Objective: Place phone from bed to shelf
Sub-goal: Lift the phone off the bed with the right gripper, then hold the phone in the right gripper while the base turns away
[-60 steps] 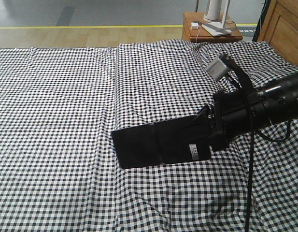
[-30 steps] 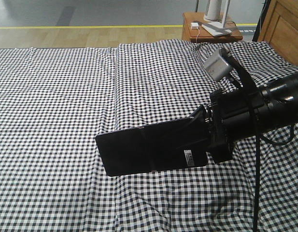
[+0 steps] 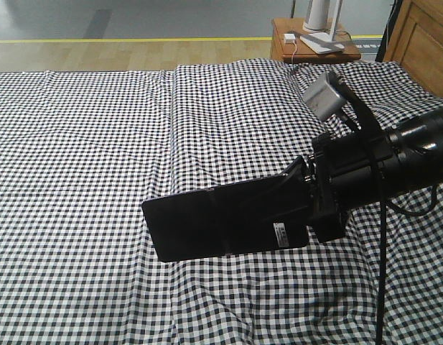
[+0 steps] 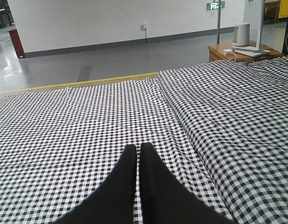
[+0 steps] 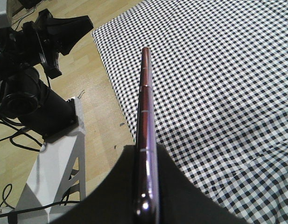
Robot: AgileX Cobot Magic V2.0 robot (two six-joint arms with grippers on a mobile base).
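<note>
The phone [image 3: 221, 223] is off the bed [image 3: 77, 144]. Its free end reaches left above the gingham sheet, and its right end is clamped in the right gripper [image 3: 301, 210].

Out of the front view, the left gripper [image 4: 136, 161] hovers over the floor beside the bed with its fingers [image 4: 125, 179] pressed together on nothing. I judge it is simply parked out of the way.

The right wrist view shows the phone [image 5: 146, 107] edge-on. Its rose-gold rim runs up from between the two fingers [image 5: 174, 198], which press on the broad faces. Gripping one short end leaves most of the slab free, which should let it slide flat onto a board.

Right of the grip, the black arm runs off the picture. Behind it stand a small reddish desk [image 3: 282, 49] and the wooden headboard [image 3: 422, 36].

The shelf is in no view, so the carry is probably only beginning.
</note>
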